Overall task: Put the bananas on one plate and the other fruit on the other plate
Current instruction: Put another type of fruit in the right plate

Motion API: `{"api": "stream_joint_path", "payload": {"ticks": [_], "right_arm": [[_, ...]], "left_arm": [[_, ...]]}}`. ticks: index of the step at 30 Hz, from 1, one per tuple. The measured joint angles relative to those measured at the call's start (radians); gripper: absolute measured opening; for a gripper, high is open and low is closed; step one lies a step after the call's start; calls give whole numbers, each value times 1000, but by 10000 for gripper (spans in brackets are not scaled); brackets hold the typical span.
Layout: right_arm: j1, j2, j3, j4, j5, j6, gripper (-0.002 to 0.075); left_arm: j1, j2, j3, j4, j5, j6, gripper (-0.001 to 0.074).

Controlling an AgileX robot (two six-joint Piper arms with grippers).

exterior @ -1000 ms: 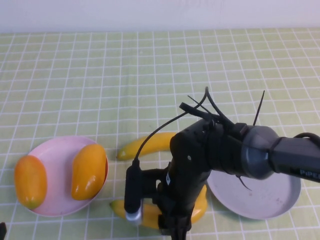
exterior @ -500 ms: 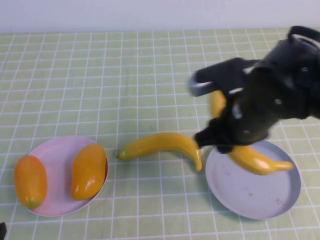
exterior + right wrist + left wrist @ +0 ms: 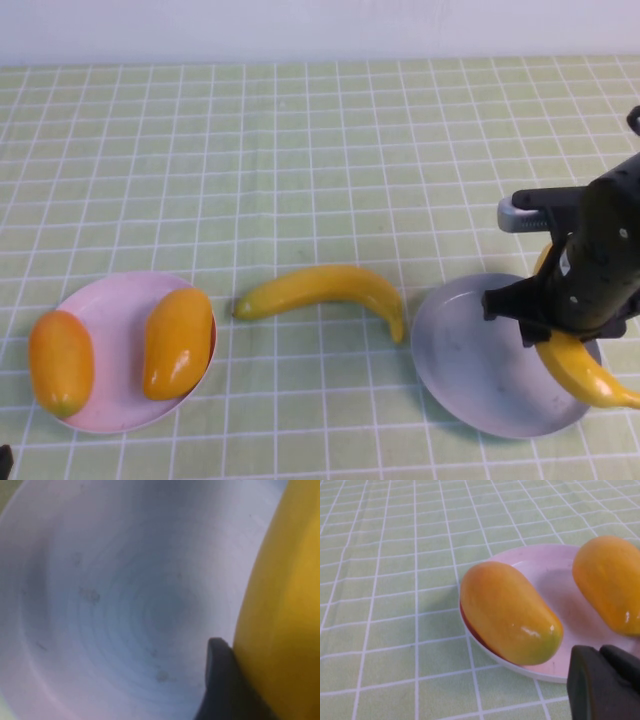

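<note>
My right gripper (image 3: 566,335) is shut on one banana (image 3: 587,372), holding it over the right side of the grey-blue plate (image 3: 465,360); the banana's tip reaches past the rim. In the right wrist view one finger (image 3: 220,680) presses against the yellow banana (image 3: 285,600) above the plate (image 3: 120,600). The second banana (image 3: 325,288) lies on the cloth between the plates. Both orange fruits (image 3: 60,362) (image 3: 178,340) rest on the pink plate (image 3: 115,305). My left gripper (image 3: 606,686) is shut and empty beside the pink plate (image 3: 545,577), near one fruit (image 3: 510,612).
A green checked cloth (image 3: 300,150) covers the whole table. A white wall runs along the far edge. The second orange fruit (image 3: 610,587) lies on the far side of the pink plate in the left wrist view.
My right arm has swung from the table's front middle to the right, carrying the banana to the grey-blue plate. The left arm and the other fruit have not moved.
</note>
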Motion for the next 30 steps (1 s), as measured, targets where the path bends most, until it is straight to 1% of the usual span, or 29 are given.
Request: {"api": "stream_joint_path", "payload": {"ticks": [8, 10, 11, 12, 15, 17, 19, 22, 24, 28, 30], "right_arm": [[-2, 86, 0, 76, -69, -47, 308], [-2, 89, 0, 80, -71, -56, 322], [-2, 89, 0, 80, -71, -65, 348], [-2, 89, -2, 82, -71, -69, 389], [-2, 90, -13, 82, -61, -76, 534], [-2, 92, -30, 82, -36, -77, 590], [-2, 94, -58, 79, 5, -79, 613], [7, 92, -118, 54, 83, -91, 613], [27, 84, -173, 37, 117, -167, 591], [90, 74, -285, 50, 104, -453, 522], [119, 80, -325, 101, 54, -656, 485]], "left_arm": [[0, 0, 0, 0, 0, 0, -1], [0, 0, 0, 0, 0, 0, -1], [0, 0, 0, 0, 0, 0, -1], [0, 0, 0, 0, 0, 0, -1], [0, 0, 0, 0, 0, 0, -1], [0, 0, 0, 0, 0, 0, -1], [0, 0, 0, 0, 0, 0, -1], [0, 0, 0, 0, 0, 0, -1], [0, 0, 0, 0, 0, 0, -1], [0, 0, 0, 0, 0, 0, -1], [0, 0, 0, 0, 0, 0, -1]]}}
